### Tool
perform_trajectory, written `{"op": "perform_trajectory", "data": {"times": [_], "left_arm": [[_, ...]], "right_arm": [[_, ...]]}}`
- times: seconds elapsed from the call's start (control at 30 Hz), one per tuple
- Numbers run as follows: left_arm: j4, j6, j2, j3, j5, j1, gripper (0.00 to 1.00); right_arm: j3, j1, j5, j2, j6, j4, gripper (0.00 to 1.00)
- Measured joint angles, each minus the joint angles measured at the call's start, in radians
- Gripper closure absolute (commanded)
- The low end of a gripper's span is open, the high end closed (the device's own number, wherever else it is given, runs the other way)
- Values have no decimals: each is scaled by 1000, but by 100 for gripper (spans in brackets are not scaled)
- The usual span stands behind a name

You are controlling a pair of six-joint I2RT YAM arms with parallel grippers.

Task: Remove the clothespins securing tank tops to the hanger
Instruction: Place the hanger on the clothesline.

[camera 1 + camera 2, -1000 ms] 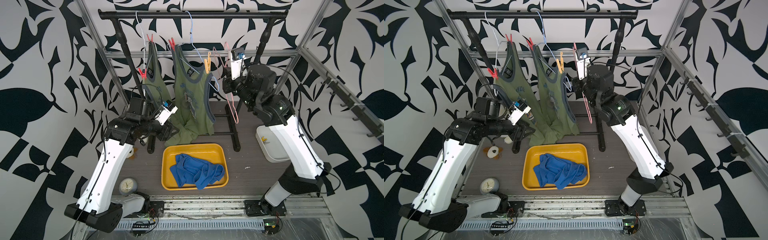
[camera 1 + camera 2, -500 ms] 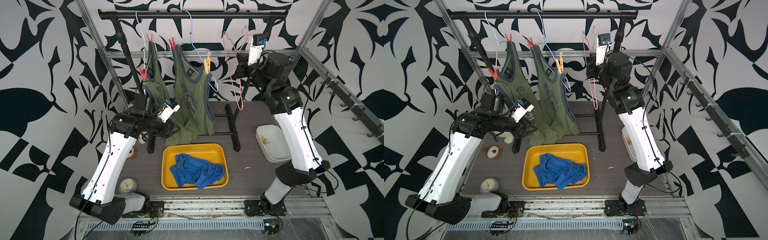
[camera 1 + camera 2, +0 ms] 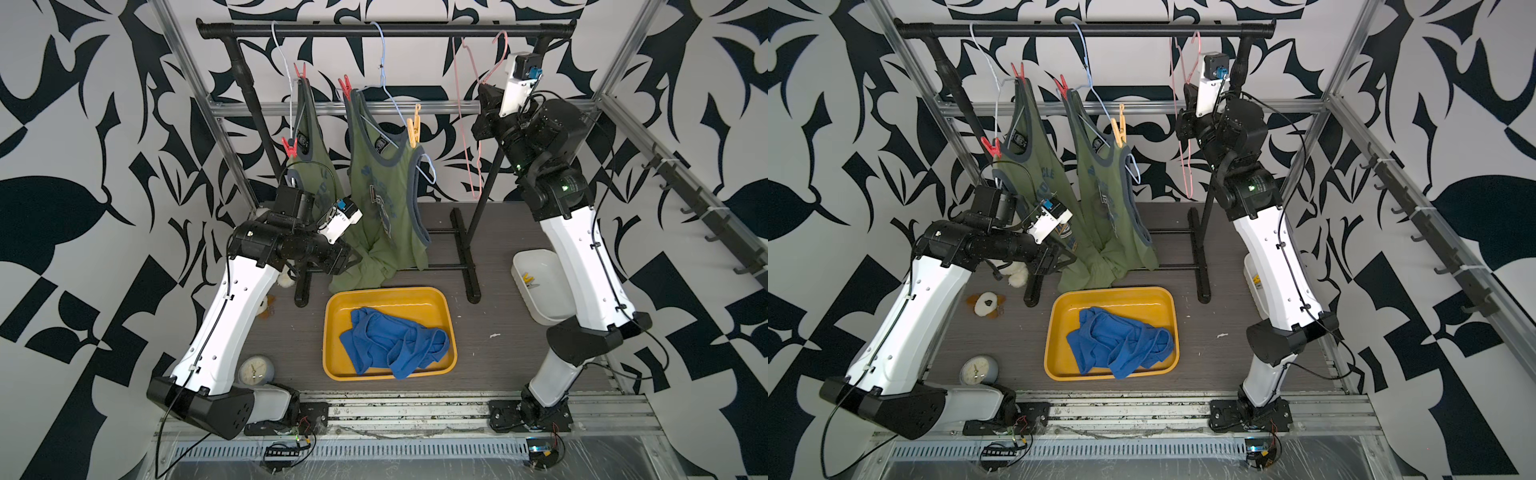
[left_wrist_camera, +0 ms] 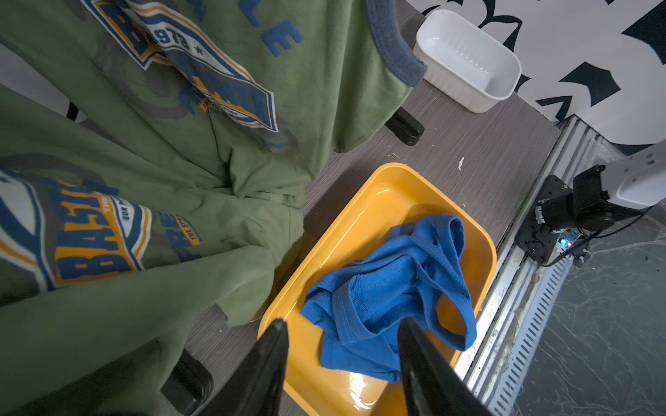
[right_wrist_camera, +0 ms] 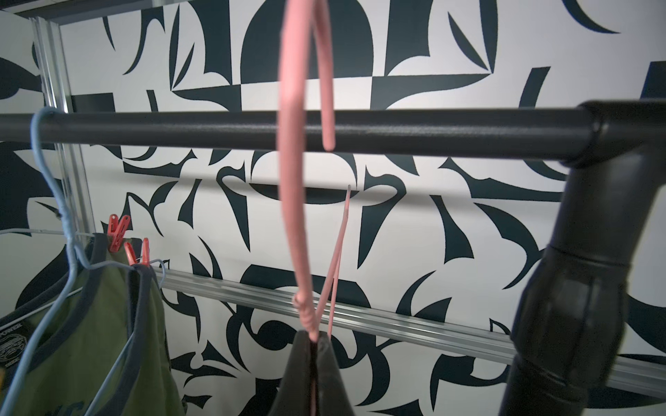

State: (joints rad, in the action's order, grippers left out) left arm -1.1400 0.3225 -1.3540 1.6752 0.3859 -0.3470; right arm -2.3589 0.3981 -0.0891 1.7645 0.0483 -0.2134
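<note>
The right fingers (image 5: 302, 360), pressed together, pinch the pink hanger (image 5: 290, 180) at its twisted neck, its hook up by the rack bar (image 5: 432, 129). The left fingers (image 4: 266, 360) stand spread and empty beside the yellow tray (image 4: 378, 201) holding the blue tank top (image 4: 396, 281), olive tank tops (image 4: 144, 137) draped just beside. Three red clothespins (image 3: 300, 71) and a yellow clothespin (image 3: 412, 129) grip the olive straps, long axes near upright, handles up

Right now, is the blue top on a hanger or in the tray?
In the tray: the blue top lies crumpled inside it, and the pink hanger is bare.
</note>
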Motion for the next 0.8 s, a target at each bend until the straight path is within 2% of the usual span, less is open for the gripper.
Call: {"op": "perform_trajectory", "data": {"times": [0.33, 0.6, 0.8], "left_arm": [[-9, 2, -46, 33, -23, 0, 47], [-10, 11, -49, 35, -42, 0, 47], [-18, 12, -59, 37, -49, 0, 47]], "right_arm": [[-67, -31, 39, 79, 0, 56, 100], [-71, -39, 71, 80, 0, 114, 100], [-196, -58, 80, 138, -6, 108, 100]]}}
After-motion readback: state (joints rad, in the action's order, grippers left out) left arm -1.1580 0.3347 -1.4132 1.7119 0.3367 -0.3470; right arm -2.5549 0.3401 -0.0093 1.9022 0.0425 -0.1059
